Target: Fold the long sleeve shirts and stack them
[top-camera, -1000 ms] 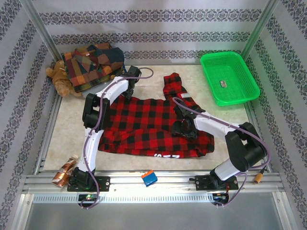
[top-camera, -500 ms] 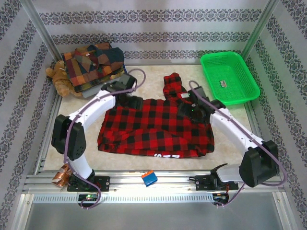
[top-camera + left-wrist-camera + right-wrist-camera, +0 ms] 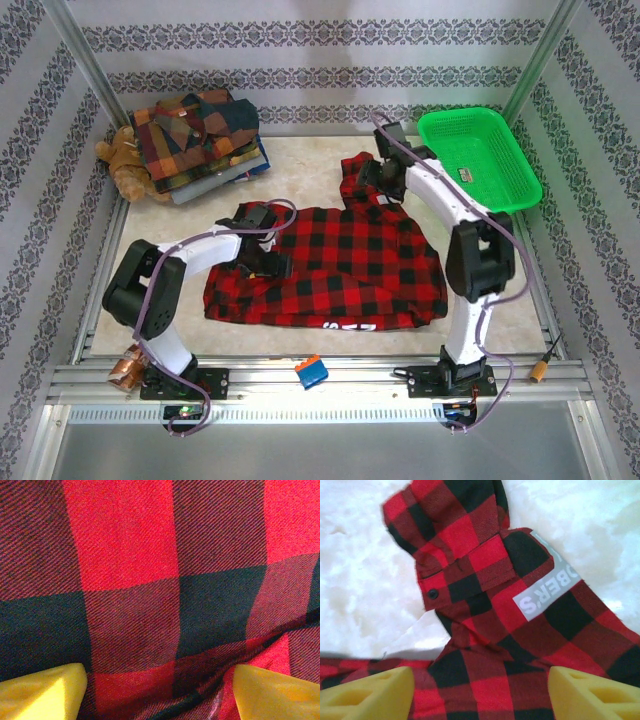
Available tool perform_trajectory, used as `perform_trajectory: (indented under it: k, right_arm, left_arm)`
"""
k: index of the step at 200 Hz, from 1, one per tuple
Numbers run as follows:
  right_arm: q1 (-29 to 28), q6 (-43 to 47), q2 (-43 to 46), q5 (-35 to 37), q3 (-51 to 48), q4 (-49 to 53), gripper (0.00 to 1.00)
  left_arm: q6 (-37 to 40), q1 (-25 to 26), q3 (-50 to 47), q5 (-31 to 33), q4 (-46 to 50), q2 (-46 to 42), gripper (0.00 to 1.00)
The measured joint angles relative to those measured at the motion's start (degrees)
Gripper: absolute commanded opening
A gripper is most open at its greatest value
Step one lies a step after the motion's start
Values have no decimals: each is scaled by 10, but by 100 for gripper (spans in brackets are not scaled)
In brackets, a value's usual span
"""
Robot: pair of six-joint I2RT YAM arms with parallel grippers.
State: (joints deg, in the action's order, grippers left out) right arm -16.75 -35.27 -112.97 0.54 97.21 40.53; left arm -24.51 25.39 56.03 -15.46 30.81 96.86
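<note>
**Top view with both wrist views.** The red-and-black check shirt [image 3: 330, 260] lies spread flat on the middle of the pale table [image 3: 150, 270], with one sleeve reaching toward the far edge. Along its near hem you can see white lettering [image 3: 345, 325], too small to read. In the right wrist view a grey patch [image 3: 547, 592] on the cloth carries white capitals. You can read the ending "BER'S"; the letters before it are blurred. Beside the patch, note a dark button [image 3: 433, 594] on a flap.

The right gripper [image 3: 385, 180] stands over the far sleeve, near the green basket [image 3: 460, 113]. Its yellow fingers [image 3: 370, 692] are spread wide over flat cloth and clamp nothing. The left gripper [image 3: 262, 262] is down on the shirt's left part. Its fingers [image 3: 42, 692] are likewise wide apart, and a raised crease of cloth runs between them without the pads closing on it.

The folded plaid shirts [image 3: 195, 135], in orange, brown, green and navy, are stacked at the far left corner, touching a brown teddy bear [image 3: 125, 165]. A small label [image 3: 465, 175] lies in the basket, unreadable. On the near rail you will find a blue-and-orange block [image 3: 312, 372], and by the left arm's base a coppery packet [image 3: 135, 358]. The left forearm [image 3: 205, 245] lies across the shirt's left edge, and the far left corner shows beyond it.
</note>
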Motion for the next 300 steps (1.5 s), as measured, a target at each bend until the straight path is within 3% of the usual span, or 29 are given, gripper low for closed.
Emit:
perform_trajectory:
  k: [26, 100, 212, 224, 267, 284, 300]
  right_arm:
    - [0, 10, -72, 0, 48, 8, 65]
    - [1, 25, -175, -2, 147, 14, 64]
    - [20, -47, -230, -6, 194, 34, 55]
    - [23, -57, -245, -6, 212, 34, 50]
    - [32, -95, -285, -6, 260, 32, 10]
    - [35, -109, -288, -6, 276, 29, 3]
    - [36, -115, -288, -6, 292, 21, 3]
  left_arm:
    - [0, -4, -20, -18, -16, -16, 79]
    - [-36, -4, -90, -58, -89, -69, 79]
    - [-44, -19, -95, -66, -95, -71, 78]
    - [-43, -19, -96, -66, -95, -71, 78]
    - [-40, -23, -107, -68, -99, -81, 78]
    - [-39, -23, -111, -66, -99, -85, 78]
    - [-38, -26, -115, -66, -99, -89, 78]
